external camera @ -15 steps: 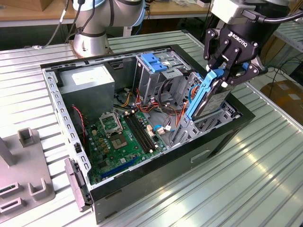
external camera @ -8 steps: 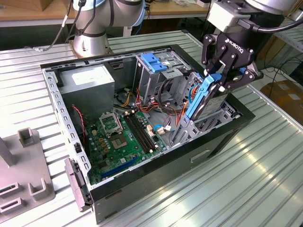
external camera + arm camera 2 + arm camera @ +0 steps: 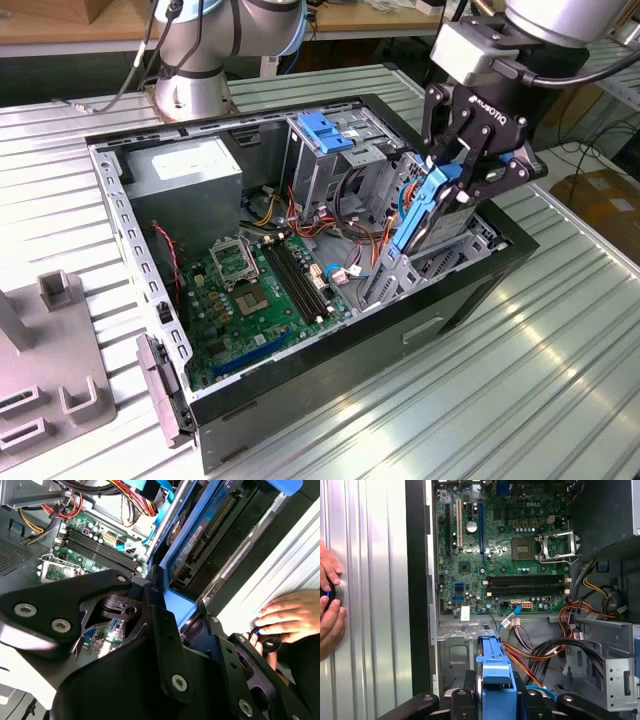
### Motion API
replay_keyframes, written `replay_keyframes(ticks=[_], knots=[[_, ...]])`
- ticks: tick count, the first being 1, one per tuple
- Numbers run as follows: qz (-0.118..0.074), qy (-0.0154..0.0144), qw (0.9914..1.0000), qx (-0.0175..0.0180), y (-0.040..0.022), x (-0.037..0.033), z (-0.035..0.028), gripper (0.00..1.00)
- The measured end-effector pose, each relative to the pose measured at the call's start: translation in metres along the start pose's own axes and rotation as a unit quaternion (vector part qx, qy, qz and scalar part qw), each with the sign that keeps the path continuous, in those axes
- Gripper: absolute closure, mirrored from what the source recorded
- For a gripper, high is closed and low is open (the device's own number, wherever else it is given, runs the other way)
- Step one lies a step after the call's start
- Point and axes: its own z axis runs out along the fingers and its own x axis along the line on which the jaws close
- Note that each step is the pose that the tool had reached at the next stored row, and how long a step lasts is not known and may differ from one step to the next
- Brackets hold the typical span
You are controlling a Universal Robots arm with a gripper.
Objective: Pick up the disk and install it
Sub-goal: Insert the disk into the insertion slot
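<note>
Disk (image 3: 410, 225) clamped in claw (image 3: 468, 182), above case (image 3: 330, 400)

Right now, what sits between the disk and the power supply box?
In the exterior view: the metal drive cage with its blue clip, plus loose cables, between the disk and power supply box.

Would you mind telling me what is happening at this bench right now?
The gripper is shut on the disk, holding it on edge and tilted over the open computer case, at the exterior view's right side. Its lower end reaches down toward the drive bay; it is not seated yet. A person's hand rests on the table beside the case.
</note>
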Motion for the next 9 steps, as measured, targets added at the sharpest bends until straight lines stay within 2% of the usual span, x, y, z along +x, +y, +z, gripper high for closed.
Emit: replay_keyframes(ticks=[9], knots=[[0.000, -0.0001, 1.00000, 0.0000, -0.0002, 0.0002, 0.0162, 0.63]])
